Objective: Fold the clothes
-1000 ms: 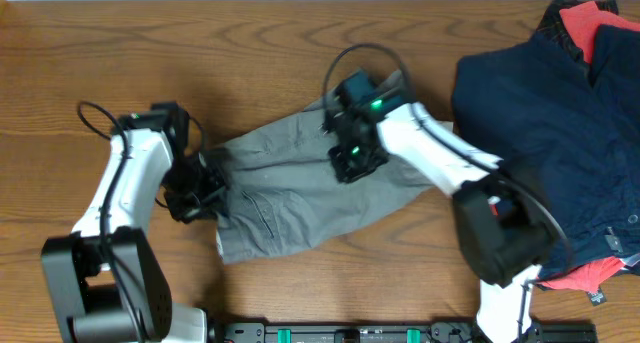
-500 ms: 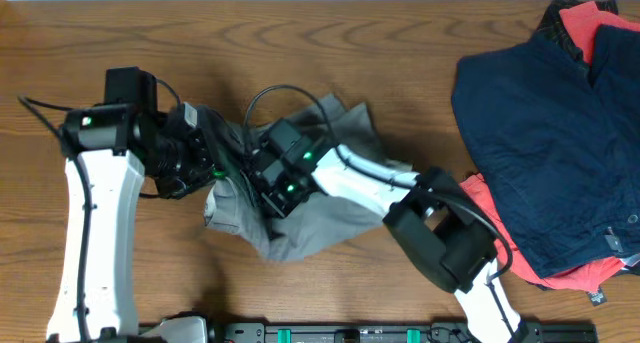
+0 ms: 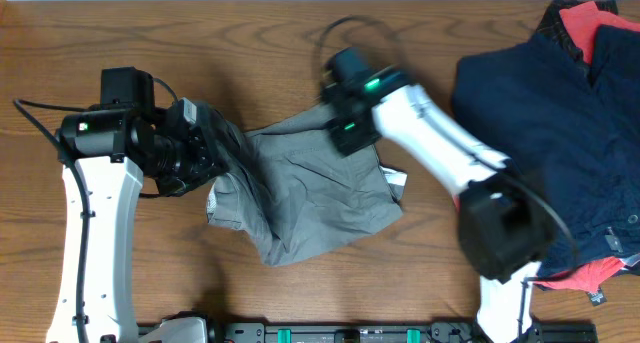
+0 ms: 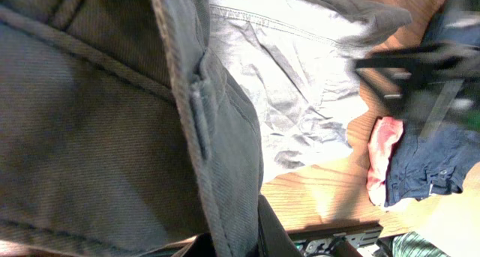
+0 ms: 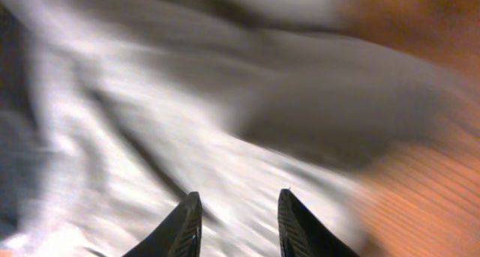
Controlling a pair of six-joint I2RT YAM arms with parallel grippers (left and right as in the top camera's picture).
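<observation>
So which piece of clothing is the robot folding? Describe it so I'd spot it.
Look at the middle of the wooden table. A crumpled pair of grey trousers lies there. It is the only grey item; the pile at the right edge is a dark blue garment over red-orange cloth.

No legible text, label, brand or number anywhere.

One pair of trousers, one navy garment, one red-orange cloth, two arms
</observation>
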